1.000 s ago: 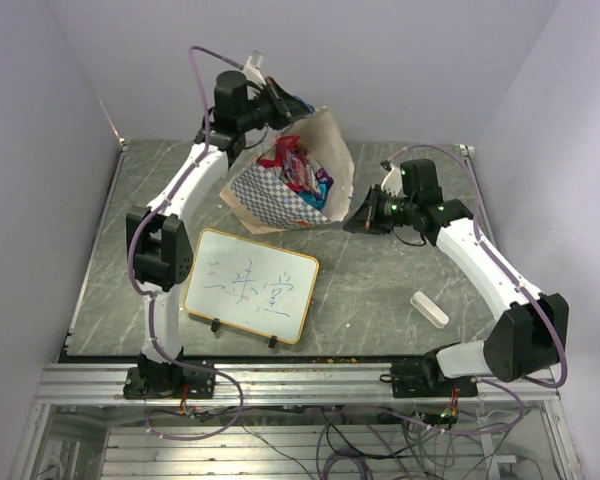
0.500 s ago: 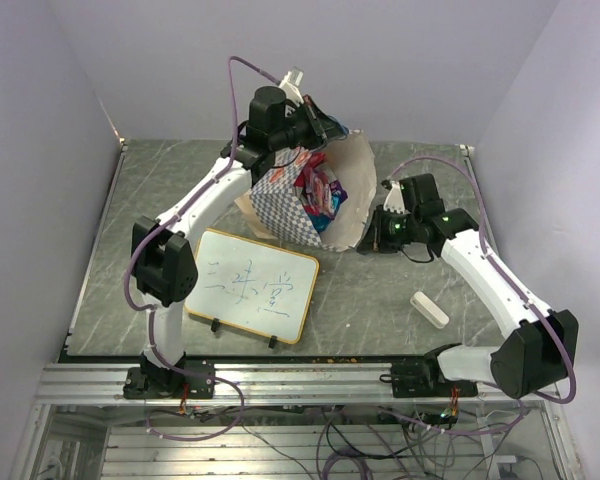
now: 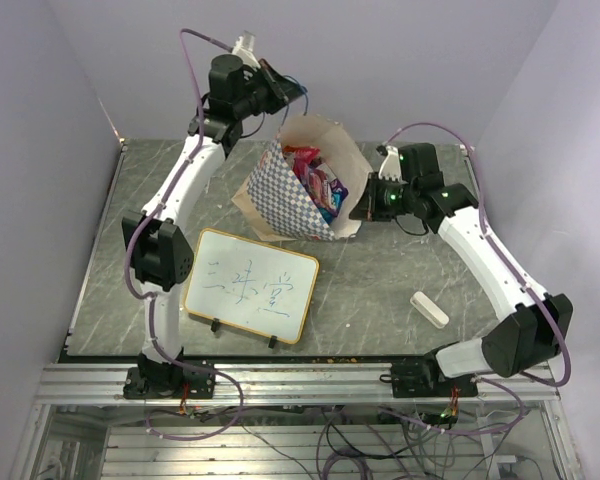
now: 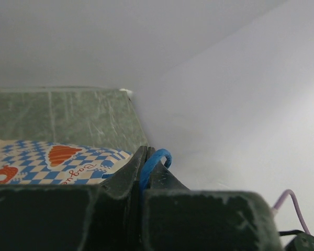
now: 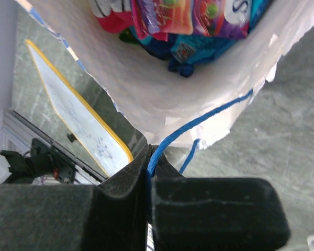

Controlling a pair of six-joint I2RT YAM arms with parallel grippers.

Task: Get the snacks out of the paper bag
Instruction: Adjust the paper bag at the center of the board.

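Snacks (image 3: 315,180) are sitting inside the bag (image 3: 280,200), mid-table, mouth gaping. The packets are looking light, slick and crushable, so pinching a sealed edge seems best. Left gripper (image 4: 144,157) and right gripper (image 5: 148,151) are each clamping a blue cord (image 5: 199,123).

Left hand (image 4: 144,156), fingers pressed together on a blue cord handle (image 4: 160,155). At left lies the paper bag (image 4: 68,164), blue-white chequered with orange marks, over grey-green tabletop (image 4: 68,112).
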